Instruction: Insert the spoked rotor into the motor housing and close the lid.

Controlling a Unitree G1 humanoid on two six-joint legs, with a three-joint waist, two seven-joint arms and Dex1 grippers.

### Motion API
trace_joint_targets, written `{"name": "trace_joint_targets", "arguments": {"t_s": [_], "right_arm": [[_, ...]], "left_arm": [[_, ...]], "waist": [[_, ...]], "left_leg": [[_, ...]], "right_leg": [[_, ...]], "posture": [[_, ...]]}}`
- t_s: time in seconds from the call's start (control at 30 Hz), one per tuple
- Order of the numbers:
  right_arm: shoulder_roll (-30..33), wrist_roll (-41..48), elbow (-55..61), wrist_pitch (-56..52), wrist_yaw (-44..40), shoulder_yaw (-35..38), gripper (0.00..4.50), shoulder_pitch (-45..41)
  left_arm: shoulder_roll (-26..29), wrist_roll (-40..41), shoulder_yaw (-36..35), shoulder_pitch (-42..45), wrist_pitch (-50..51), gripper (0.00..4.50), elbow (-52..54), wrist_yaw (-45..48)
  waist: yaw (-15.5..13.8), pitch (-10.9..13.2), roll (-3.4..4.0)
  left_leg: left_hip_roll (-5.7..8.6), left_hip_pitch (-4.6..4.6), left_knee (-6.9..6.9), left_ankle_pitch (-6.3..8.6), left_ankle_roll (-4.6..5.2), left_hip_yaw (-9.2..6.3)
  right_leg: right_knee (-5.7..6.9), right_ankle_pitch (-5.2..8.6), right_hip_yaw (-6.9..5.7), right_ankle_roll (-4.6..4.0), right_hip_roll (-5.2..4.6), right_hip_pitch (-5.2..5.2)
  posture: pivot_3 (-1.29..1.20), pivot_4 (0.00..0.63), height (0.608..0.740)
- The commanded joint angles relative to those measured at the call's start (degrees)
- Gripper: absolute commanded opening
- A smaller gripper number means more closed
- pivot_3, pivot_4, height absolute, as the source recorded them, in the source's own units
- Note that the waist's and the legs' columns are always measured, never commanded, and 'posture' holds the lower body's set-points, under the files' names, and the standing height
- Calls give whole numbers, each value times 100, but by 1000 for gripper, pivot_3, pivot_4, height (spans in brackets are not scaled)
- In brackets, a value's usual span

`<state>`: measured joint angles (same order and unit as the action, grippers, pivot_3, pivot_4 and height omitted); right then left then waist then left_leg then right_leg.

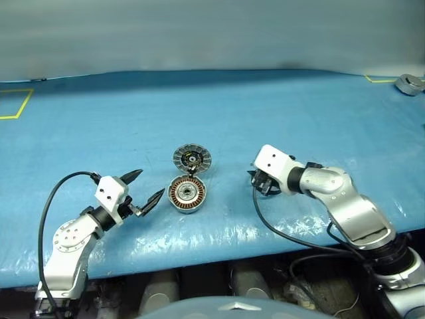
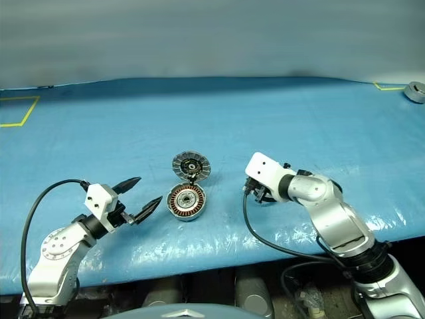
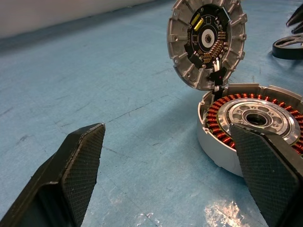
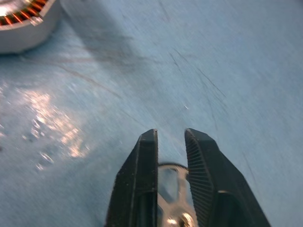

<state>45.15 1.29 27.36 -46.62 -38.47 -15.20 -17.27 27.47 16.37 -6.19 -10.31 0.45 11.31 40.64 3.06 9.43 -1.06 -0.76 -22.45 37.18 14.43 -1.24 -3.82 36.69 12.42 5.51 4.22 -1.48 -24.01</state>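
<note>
The right gripper (image 4: 170, 142) is above the spoked rotor (image 4: 173, 189), jaws slightly parted; not gripping it. It lies at three o'clock from the motor housing (image 1: 186, 193), whose lid (image 1: 192, 159) stands open. Thin, stiff, light, probably slippery: pinch the rim. The left gripper (image 1: 146, 187) gapes wide.

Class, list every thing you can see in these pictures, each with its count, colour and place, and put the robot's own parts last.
table cover: one, blue, spread across the whole work surface.
motor housing: one, silver-grey with copper windings, lying face up between the two arms.
lid: one, ribbed silver rim with a dark inner face, propped up at the housing's far edge.
spoked rotor: one, silver, on the cover below the right gripper's fingers.
tape marks: two, yellow, at the far left and far right corners.
round grey object: one, at the far right edge.
left gripper: black fingers, wide open, left of the housing.
right gripper: black fingers, slightly parted, right of the housing.
</note>
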Motion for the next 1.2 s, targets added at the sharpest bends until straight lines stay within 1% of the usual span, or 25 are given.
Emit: {"name": "trace_joint_targets", "arguments": {"t_s": [0.03,0.07,0.23,0.47,0.6,0.77,1.2], "right_arm": [[222,-158,204,-170,146,421,2321,62],[228,-119,207,-205,149,515,2605,88],[251,-80,246,-376,143,588,2605,234],[-45,66,516,-762,269,629,2605,498],[-187,122,333,-826,352,604,2605,634],[-146,-12,52,-806,443,404,2605,625],[-235,124,-242,-684,178,-7,2605,576]], "left_arm": [[74,29,45,48,-25,4500,50,123],[68,16,63,62,-11,4500,41,133],[45,-21,102,97,-19,4500,-9,122],[52,-27,96,32,36,4500,-87,84],[63,-24,97,9,38,4500,-114,86],[111,-94,91,28,66,4500,-126,51],[145,-133,91,5,108,4500,-126,38]], "waist": [[2,1,0],[2,1,-1],[-14,3,-4],[-16,3,-4],[-22,4,-6],[-23,4,-6],[-15,1,-9]], "left_leg": [[0,-4,0,0,0,0],[1,-7,1,0,0,3],[2,-8,10,0,0,5],[1,-8,10,0,0,4],[3,-9,12,0,0,5],[3,-8,19,0,0,5],[2,0,22,0,1,4]], "right_leg": [[0,0,0,0,0,-2],[0,-1,3,1,-1,-5],[-4,-4,4,8,-2,-1],[-3,-5,4,8,-1,-1],[-4,-6,5,10,-3,0],[-1,-6,5,11,-2,3],[0,-7,4,12,-1,13]], "posture": [[0,150,740],[0,150,740],[0,150,740],[0,150,740],[0,150,740],[0,150,740],[0,150,740]]}}
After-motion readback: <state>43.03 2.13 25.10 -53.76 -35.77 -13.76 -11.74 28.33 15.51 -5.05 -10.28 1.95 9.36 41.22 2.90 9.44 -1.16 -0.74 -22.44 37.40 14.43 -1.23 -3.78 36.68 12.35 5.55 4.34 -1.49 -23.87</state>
